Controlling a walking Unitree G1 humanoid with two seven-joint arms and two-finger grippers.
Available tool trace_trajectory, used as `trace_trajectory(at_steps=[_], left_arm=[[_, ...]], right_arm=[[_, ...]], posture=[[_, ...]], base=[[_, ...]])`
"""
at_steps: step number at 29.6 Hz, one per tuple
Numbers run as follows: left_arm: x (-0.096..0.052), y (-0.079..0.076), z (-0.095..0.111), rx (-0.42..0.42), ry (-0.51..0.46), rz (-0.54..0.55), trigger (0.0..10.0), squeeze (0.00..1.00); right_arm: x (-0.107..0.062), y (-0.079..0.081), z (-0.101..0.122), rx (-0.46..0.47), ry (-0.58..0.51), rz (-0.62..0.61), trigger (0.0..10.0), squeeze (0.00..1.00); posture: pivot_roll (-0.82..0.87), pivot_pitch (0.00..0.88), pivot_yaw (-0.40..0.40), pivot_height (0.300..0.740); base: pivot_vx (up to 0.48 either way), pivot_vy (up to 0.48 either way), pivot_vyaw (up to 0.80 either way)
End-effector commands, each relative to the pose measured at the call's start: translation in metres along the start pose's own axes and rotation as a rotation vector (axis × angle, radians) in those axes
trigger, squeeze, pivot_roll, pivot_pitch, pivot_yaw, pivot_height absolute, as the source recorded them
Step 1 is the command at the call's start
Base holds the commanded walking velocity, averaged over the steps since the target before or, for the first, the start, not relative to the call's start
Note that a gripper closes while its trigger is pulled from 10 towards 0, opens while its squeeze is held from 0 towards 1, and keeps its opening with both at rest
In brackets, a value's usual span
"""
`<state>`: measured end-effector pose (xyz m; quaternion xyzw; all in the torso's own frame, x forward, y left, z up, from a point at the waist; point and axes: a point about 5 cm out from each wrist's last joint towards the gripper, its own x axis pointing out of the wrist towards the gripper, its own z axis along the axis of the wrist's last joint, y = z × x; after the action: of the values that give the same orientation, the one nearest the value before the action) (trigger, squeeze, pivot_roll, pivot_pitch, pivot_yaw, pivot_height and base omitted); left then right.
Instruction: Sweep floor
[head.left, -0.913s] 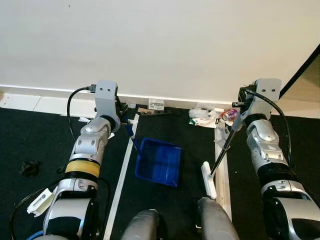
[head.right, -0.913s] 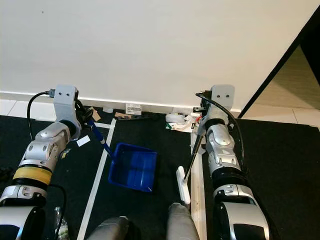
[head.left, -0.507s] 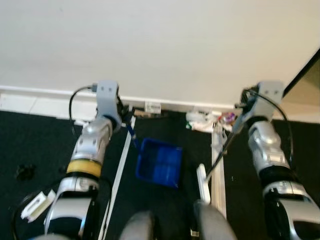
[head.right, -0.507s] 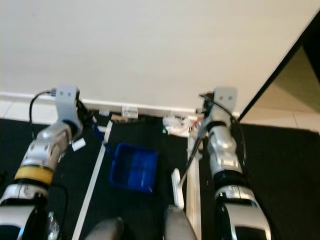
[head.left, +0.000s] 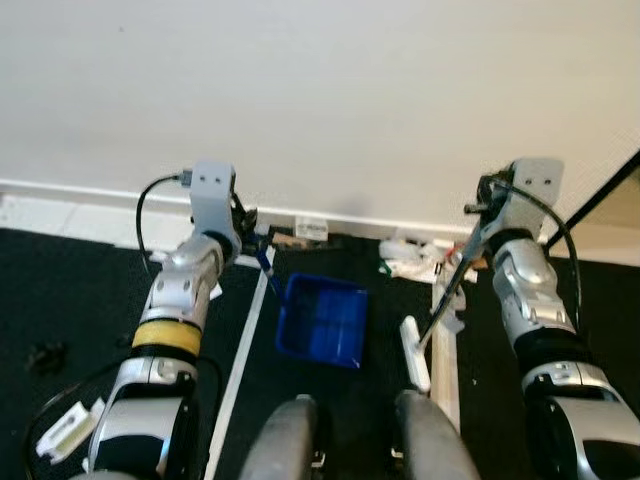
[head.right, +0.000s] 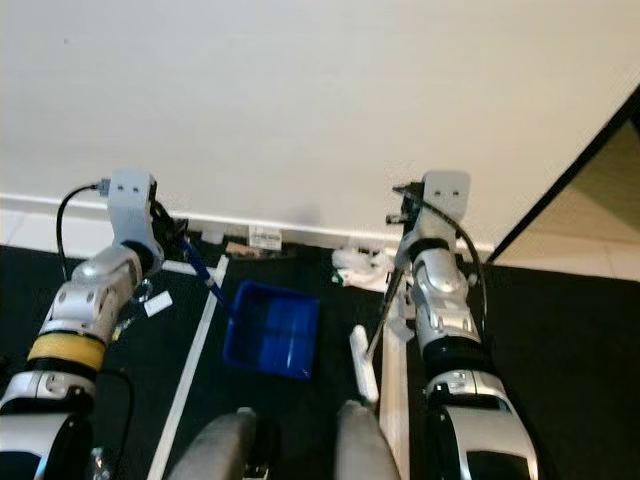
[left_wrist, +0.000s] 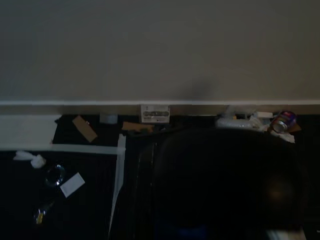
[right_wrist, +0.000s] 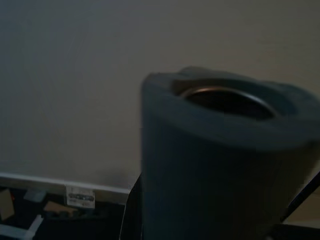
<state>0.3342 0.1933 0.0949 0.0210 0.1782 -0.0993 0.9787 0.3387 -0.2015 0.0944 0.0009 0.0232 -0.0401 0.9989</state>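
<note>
The left claw (head.left: 252, 240) gripped the handle of the blue dustpan (head.left: 322, 320) resting on the black floor (head.left: 60, 290). The right claw (head.left: 474, 243) gripped the broom (head.left: 428, 330); finger detail was hidden. Litter (head.left: 410, 255) lay along the wall (head.left: 320, 100).

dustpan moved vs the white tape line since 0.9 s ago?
Yes. The blue dustpan sits just right of the white tape line as before, but nearer the wall.
</note>
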Motion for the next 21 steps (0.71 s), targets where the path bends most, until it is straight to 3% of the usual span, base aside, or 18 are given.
trace_trajectory(at_steps=[1, 8, 21], left_arm=[[-0.0004, -0.0011, 0.0061, 0.007, -0.025, -0.01, 10.0, 0.0], [0.0001, 0.0003, 0.0054, -0.007, -0.015, -0.001, 10.0, 0.0], [0.0007, 0.0033, 0.0033, -0.02, 0.0, 0.011, 10.0, 0.0]], right_arm=[[-0.0004, -0.0035, 0.0018, -0.007, -0.011, -0.009, 10.0, 0.0], [-0.0002, -0.0031, 0.0022, -0.006, -0.012, -0.008, 10.0, 0.0], [0.0002, -0.0026, 0.0023, -0.005, -0.011, -0.009, 10.0, 0.0]], posture=[[-0.05, 0.057, 0.024, 0.74], [-0.05, 0.057, 0.024, 0.74], [-0.05, 0.057, 0.025, 0.74]], base=[[0.0, -0.48, 0.0], [0.0, -0.424, 0.0], [0.379, 0.0, 0.0]])
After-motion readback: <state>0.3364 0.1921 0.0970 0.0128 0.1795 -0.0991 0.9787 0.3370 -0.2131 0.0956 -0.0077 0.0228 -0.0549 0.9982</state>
